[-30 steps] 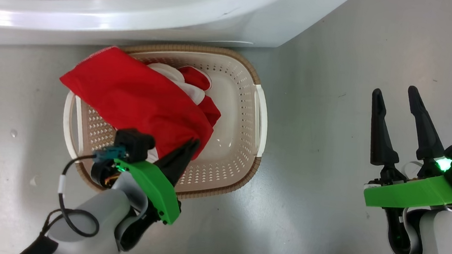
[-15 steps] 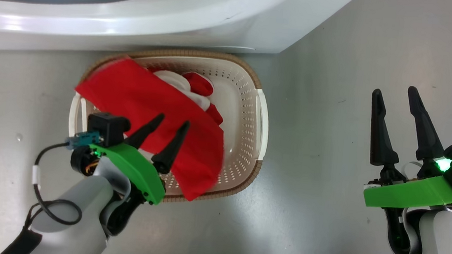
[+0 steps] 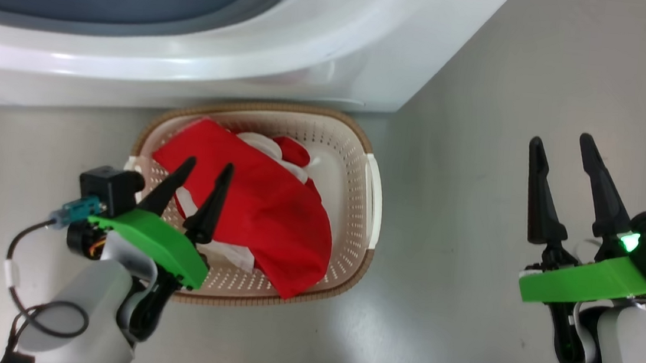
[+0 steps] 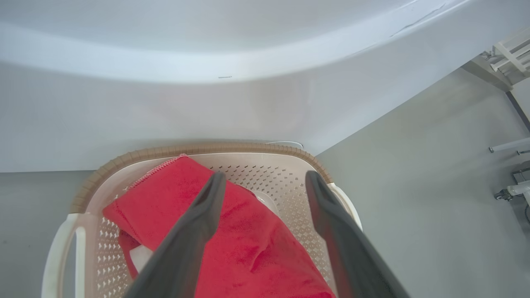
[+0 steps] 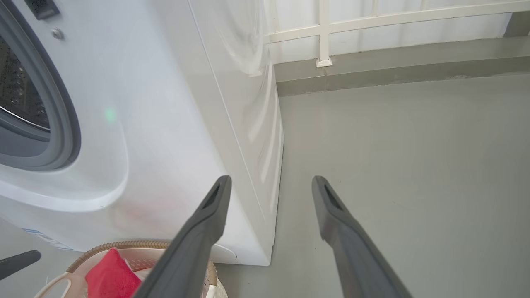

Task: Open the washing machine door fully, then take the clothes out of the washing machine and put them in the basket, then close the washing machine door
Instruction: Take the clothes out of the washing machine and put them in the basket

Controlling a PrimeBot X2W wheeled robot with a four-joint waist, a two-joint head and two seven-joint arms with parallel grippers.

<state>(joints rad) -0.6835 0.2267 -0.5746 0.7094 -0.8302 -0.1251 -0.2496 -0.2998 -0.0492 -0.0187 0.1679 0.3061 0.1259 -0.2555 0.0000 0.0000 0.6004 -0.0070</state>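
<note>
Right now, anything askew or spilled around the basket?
Minor only: one corner of the red clothes drapes over the near rim of the basket instead of lying inside. The basket stands level, and the rest of the clothes lie inside it.

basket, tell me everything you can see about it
The basket is a small cream plastic tub, rectangular with rounded corners, its walls punched with small holes. A brown woven-look band rims it, and a white handle sits at each short end. It stands upright on the grey floor, just before the washing machine. Red and white clothes lie inside, one corner reaching the near rim. The left gripper hovers above its left end, jaws open.
</note>
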